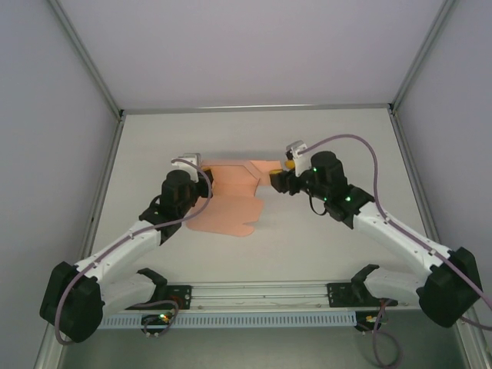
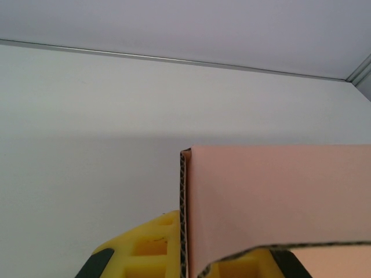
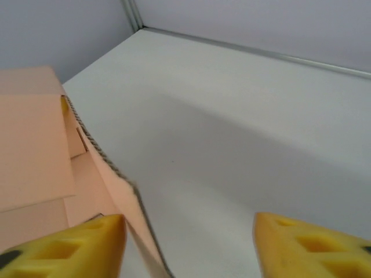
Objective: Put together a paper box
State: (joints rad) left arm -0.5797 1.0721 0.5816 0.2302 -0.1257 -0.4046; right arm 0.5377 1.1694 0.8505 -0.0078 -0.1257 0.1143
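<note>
Box [image 1: 231,196] sits centre, partly folded. Left gripper [image 2: 191,263] is clamped on its left wall, probably steadying it. Right gripper [image 3: 191,249], fingers apart, straddles the right flap, likely to fold it.

I see soft, even light; a faint wide shadow lies on the table [image 3: 232,156], and the paper box [image 3: 35,145] edge is blurred.

Robot lab test cell: white table [image 1: 307,238], plain grey walls [image 1: 46,92], aluminium frame rails [image 1: 254,108].
</note>
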